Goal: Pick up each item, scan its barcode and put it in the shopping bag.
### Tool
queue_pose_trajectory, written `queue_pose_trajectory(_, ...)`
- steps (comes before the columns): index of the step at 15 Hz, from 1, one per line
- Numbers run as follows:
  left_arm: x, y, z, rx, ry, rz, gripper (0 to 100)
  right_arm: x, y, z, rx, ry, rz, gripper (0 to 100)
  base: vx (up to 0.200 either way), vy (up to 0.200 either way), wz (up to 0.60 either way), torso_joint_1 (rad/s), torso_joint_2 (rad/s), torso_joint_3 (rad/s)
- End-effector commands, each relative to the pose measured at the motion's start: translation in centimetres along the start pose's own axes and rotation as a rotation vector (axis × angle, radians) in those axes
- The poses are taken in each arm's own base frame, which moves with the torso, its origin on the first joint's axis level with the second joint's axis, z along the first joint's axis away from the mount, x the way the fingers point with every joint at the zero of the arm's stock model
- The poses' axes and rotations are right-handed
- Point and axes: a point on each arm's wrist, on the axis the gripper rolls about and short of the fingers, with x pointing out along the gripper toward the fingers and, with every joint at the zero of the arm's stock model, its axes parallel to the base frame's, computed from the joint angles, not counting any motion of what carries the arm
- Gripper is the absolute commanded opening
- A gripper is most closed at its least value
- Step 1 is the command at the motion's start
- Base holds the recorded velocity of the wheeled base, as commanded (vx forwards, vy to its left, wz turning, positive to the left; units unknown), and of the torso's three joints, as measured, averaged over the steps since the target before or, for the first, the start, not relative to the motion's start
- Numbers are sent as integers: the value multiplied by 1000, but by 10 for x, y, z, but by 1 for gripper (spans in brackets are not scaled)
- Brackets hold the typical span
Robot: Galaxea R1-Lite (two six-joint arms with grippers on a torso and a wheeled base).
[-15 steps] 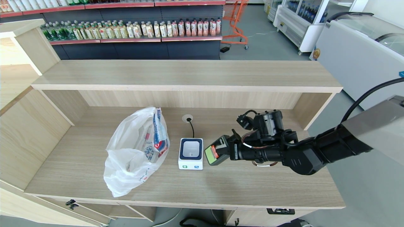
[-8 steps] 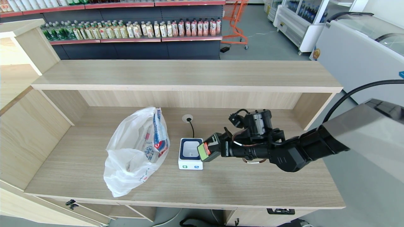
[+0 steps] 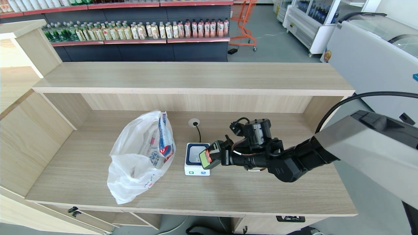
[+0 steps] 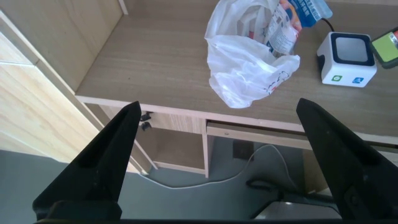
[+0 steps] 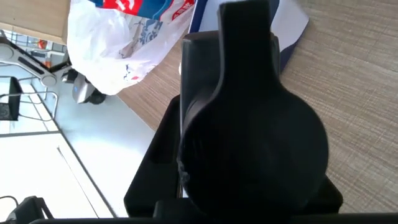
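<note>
r gripper [image 3: 209,157] pinches a small dark box [image 3: 205,158] w/ a green-and-red face, held tilted at the right edge of the scanner [image 3: 195,164], partly over its window. the white scanner sits mid counter [image 3: 248,192], its cable [image 3: 198,132] running back to a hole in the top. shopping bag [image 3: 138,163] lies just left of it, w/ packets inside. l gripper [image 4: 219,106] hangs out past the counter's front edge, fingers [image 4: 99,168] spread wide.
</note>
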Motion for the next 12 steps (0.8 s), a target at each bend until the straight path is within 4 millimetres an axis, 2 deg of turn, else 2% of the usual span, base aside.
queue_pose_trajectory(1, 0, 0, 0, 0, 1, 1, 100, 6, 0, -6, 0, 13, 0, 0, 0, 0, 0, 0, 0, 0)
queue_pose_trajectory(12, 0, 0, 0, 0, 1, 1, 100, 26, -4, 0, -15, -38, -25, 0, 0, 0, 0, 0, 0, 0)
